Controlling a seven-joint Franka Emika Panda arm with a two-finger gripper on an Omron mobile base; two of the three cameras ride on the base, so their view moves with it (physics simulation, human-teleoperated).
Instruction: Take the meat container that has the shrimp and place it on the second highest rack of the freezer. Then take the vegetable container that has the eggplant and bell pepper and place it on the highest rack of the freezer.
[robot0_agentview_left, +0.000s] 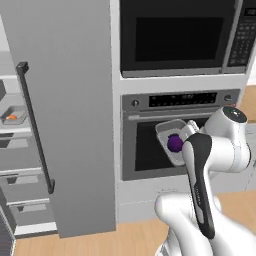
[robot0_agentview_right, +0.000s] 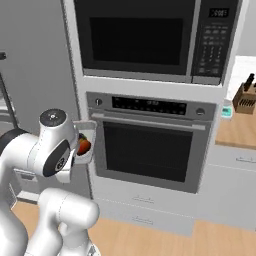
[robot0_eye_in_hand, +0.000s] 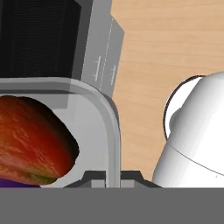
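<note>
My gripper (robot0_eye_in_hand: 113, 179) is shut on the rim of the vegetable container (robot0_agentview_left: 169, 134), which hangs tilted in front of the wall oven. In it lie the purple eggplant (robot0_agentview_left: 174, 143) and the red-orange bell pepper (robot0_eye_in_hand: 33, 144), whose red side also faces the right base camera (robot0_agentview_right: 84, 145). The freezer (robot0_agentview_left: 15, 150) stands open at the far left, beside the closed grey fridge door (robot0_agentview_left: 70, 115) with a dark bar handle (robot0_agentview_left: 35, 125). On a shelf inside rests the meat container (robot0_agentview_left: 14, 114) holding the orange shrimp (robot0_agentview_left: 11, 117). My forearm hides the fingers in the base views.
The closed fridge door stands between the freezer's inside and the wall oven (robot0_agentview_left: 145, 150). A microwave (robot0_agentview_left: 175, 35) sits above the oven. A knife block (robot0_agentview_right: 245, 97) stands on the wooden counter at the right. Grey drawers (robot0_agentview_left: 25, 200) fill the freezer's lower part.
</note>
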